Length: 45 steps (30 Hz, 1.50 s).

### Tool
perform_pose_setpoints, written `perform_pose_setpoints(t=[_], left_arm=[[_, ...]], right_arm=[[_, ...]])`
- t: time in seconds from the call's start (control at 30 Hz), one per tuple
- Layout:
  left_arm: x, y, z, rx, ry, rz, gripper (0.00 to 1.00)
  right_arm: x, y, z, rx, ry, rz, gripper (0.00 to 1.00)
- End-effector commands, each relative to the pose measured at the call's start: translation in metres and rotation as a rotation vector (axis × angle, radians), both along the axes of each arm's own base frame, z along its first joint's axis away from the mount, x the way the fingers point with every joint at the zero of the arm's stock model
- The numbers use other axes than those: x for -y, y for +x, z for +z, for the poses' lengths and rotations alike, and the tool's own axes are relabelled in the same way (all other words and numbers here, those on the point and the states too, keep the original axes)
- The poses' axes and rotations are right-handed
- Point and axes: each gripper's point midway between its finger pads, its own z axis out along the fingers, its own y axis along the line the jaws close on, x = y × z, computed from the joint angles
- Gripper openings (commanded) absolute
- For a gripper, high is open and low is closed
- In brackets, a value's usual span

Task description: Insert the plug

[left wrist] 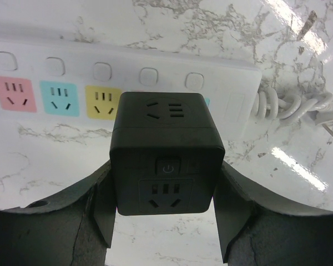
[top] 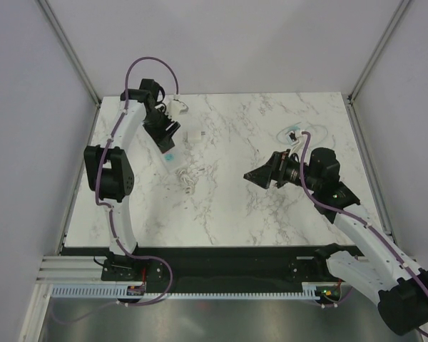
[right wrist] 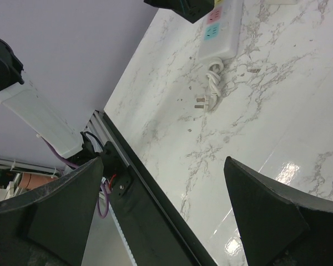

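Observation:
A black cube adapter plug [left wrist: 166, 149] with a power button and sockets on its faces is clamped between my left gripper's [left wrist: 166, 166] fingers. It sits over the white power strip [left wrist: 233, 83], right of the yellow socket [left wrist: 102, 102]; I cannot tell whether its pins are in. From above, the left gripper [top: 167, 139] covers most of the strip [top: 170, 159]. The strip's coiled cord [top: 190, 177] lies beside it. My right gripper [top: 260, 176] is open and empty, above mid-table, apart from the strip [right wrist: 219, 33].
A pink socket [left wrist: 13, 94] and a teal socket [left wrist: 59, 98] lie left of the yellow one. The cord's own plug [right wrist: 201, 101] lies loose on the marble. A small white block [top: 197, 134], a white item [top: 177, 107] and a clear packet [top: 296, 133] lie farther back.

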Motion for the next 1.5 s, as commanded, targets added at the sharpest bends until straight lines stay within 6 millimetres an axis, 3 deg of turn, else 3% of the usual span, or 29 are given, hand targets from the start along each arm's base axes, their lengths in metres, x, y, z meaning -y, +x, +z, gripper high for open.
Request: perform_pose_setpoints(t=[0.0, 0.2, 0.57, 1.1, 1.47], left_arm=[[0.009, -0.017, 0.002, -0.039, -0.033, -0.09, 0.02], [0.017, -0.023, 0.004, -0.045, -0.069, -0.145, 0.02], [0.007, -0.024, -0.015, -0.07, -0.002, -0.141, 0.02], [0.017, -0.034, -0.035, -0.13, -0.012, -0.159, 0.02], [0.005, -0.02, -0.048, -0.109, 0.06, -0.138, 0.02]], right_arm=[[-0.002, 0.004, 0.019, 0.063, 0.007, 0.004, 0.98], [-0.002, 0.004, 0.018, 0.058, 0.008, 0.002, 0.98], [0.001, 0.0, 0.018, 0.06, 0.016, -0.01, 0.98], [0.002, 0.0, 0.015, 0.066, 0.005, -0.014, 0.98], [0.002, 0.0, 0.016, 0.079, 0.0, -0.012, 0.98]])
